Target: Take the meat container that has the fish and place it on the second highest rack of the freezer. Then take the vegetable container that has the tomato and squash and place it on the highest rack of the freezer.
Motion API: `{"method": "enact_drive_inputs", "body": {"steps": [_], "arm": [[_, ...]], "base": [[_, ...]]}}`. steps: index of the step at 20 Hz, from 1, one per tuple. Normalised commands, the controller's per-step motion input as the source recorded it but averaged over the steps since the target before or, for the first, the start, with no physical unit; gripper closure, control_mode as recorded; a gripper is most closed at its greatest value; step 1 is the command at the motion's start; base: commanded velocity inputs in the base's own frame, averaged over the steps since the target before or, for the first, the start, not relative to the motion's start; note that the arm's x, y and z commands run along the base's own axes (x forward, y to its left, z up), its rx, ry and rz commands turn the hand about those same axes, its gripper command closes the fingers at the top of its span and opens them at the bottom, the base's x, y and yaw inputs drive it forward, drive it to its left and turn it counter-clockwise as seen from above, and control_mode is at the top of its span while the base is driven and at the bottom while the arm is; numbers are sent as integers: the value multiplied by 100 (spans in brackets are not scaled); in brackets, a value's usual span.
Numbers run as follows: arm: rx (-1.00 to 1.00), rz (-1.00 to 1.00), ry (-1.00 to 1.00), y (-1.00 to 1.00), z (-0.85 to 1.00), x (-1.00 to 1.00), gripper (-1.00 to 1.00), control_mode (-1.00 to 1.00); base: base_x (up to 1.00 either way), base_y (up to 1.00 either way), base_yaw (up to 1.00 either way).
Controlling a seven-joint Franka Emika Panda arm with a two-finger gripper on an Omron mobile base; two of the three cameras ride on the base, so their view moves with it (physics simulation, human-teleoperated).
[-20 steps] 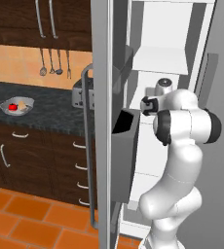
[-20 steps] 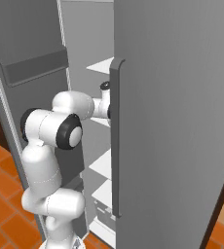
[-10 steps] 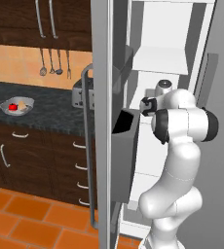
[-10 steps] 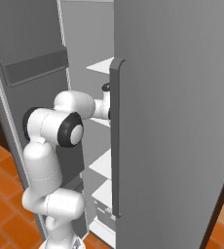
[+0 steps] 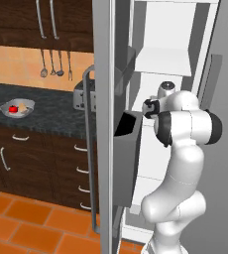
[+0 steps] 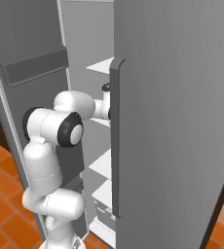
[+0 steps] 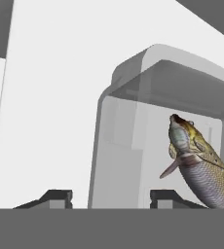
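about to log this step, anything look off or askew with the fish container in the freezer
Nothing stands out. In the hand view the clear container looks intact, with the fish inside it, against the freezer's white interior. The fingertips stand on either side of its near wall; whether it sits level on a rack cannot be told.

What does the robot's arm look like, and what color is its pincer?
The arm is made of fat, rounded, glossy white tubes joined by dark black rings at the joints, like a chunky bendy straw. No cables show on it. Its pincer ends in two small dark grey, blocky finger tips.
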Motion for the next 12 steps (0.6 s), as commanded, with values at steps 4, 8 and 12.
{"method": "enact_drive_inputs", "body": {"steps": [4, 8, 12], "arm": [[0, 0, 0, 0, 0, 0, -100, -100], [0, 0, -2, 0, 4, -4, -100, -100], [3, 0, -15, 0, 24, -4, -100, -100]], "base": [[0, 0, 0], [0, 0, 0], [0, 0, 0]]}}
